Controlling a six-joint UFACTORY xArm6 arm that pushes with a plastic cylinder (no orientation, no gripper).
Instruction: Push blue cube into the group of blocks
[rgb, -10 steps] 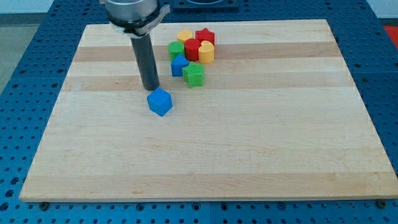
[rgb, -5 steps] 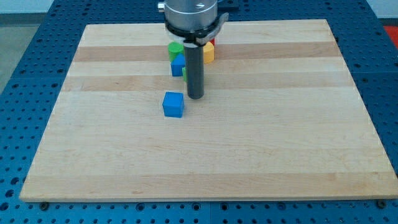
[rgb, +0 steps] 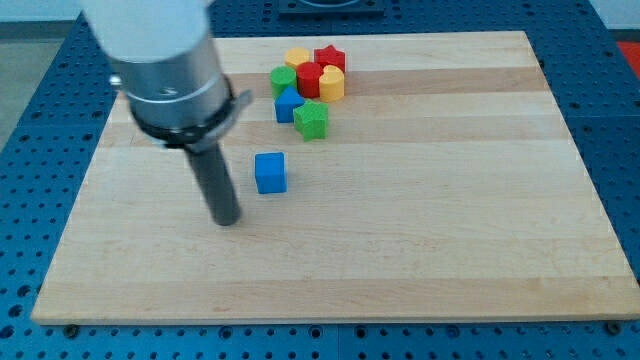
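The blue cube (rgb: 270, 172) sits alone on the wooden board (rgb: 420, 230), left of centre. My tip (rgb: 228, 221) rests on the board below and to the left of the cube, apart from it. The group of blocks lies toward the view's top: a green star (rgb: 312, 119), a blue block (rgb: 288, 104), a green block (rgb: 283, 79), a red block (rgb: 309, 79), a yellow block (rgb: 332, 84), a red star (rgb: 329, 58) and a yellow block (rgb: 297, 58) at the back. The cube lies a short gap below the group.
The board lies on a blue perforated table (rgb: 40, 90). The arm's grey body (rgb: 165, 60) covers the board's top left part.
My tip swung from the cube's upper left, across to its upper right, then down to its lower left. The blue cube shifted slightly right and turned square to the board.
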